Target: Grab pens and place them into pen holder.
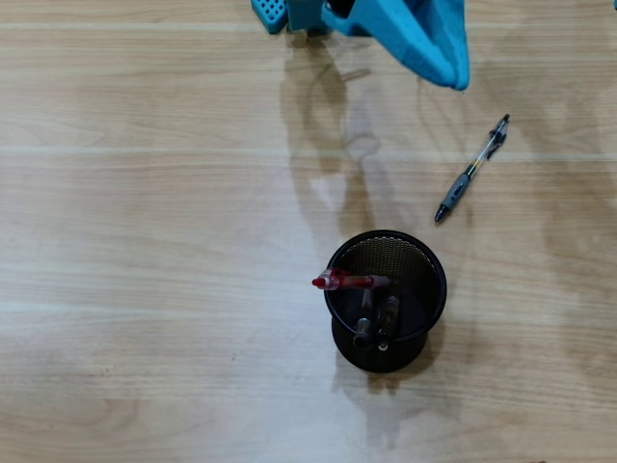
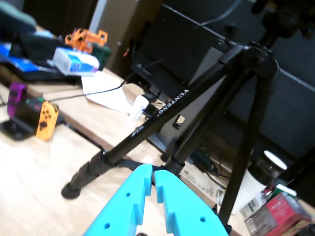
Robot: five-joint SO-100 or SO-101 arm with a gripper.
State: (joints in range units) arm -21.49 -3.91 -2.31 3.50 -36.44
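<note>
One clear-and-grey pen (image 1: 470, 172) lies on the table, up-right of the mesh pen holder (image 1: 427, 260) with three pens inside; gripper (image 2: 153, 172) shut, empty; a skewed pinch could roll it away.

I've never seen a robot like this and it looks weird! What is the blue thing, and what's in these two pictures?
The blue thing is a robot arm's claw, two blue plastic fingers that pinch things. One picture looks straight down at a light wooden table. The other comes from a camera riding on the arm, which is lifted, so it sees the room and a black camera tripod. The fingers are almost together with nothing between them. On the table stands a round black wire-mesh cup with a red-and-white pen and two dark pens inside. One clear-and-grey pen with a clip lies outside, still waiting.
</note>
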